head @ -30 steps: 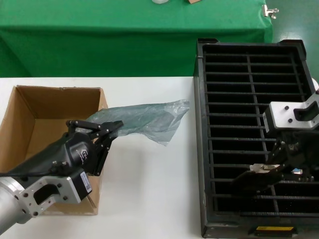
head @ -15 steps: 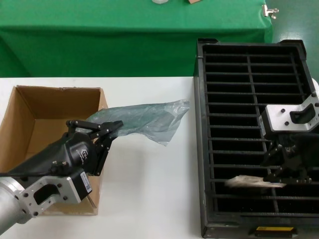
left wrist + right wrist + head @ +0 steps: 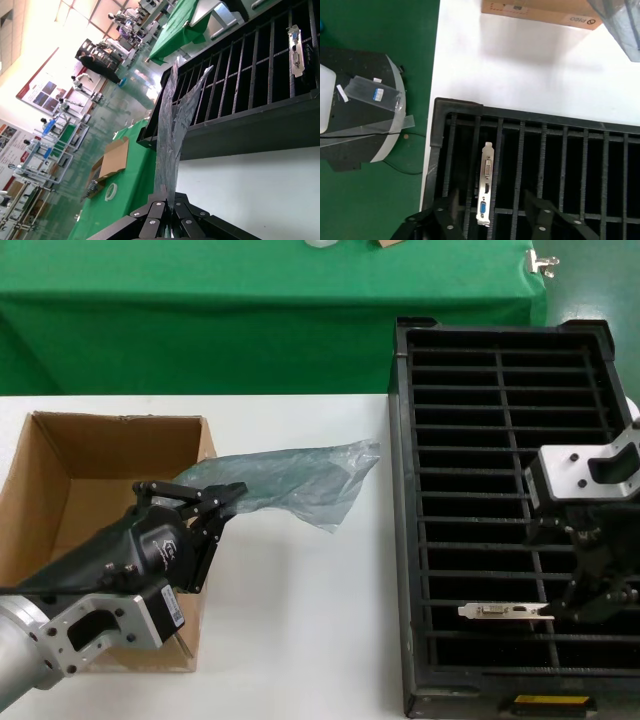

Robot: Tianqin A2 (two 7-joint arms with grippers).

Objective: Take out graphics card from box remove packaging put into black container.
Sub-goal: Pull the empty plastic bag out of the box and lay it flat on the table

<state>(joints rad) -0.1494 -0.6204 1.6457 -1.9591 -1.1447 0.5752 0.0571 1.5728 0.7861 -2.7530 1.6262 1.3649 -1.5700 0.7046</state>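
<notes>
Silver-bracketed graphics card [image 3: 505, 611] slotted in black container [image 3: 402, 540], just beside spread-open right hand [image 3: 592, 608]

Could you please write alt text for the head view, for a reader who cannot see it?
A graphics card stands in a near slot of the black container, with the right gripper just beside it. The left gripper pinches the packaging shut in its jaws, beside the open box on the white table.

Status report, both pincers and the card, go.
Left pincer shut on the packaging, beside the box. Right pincer open above the black container. Graphics card seated in a near slot, released. Nothing obstructing.
</notes>
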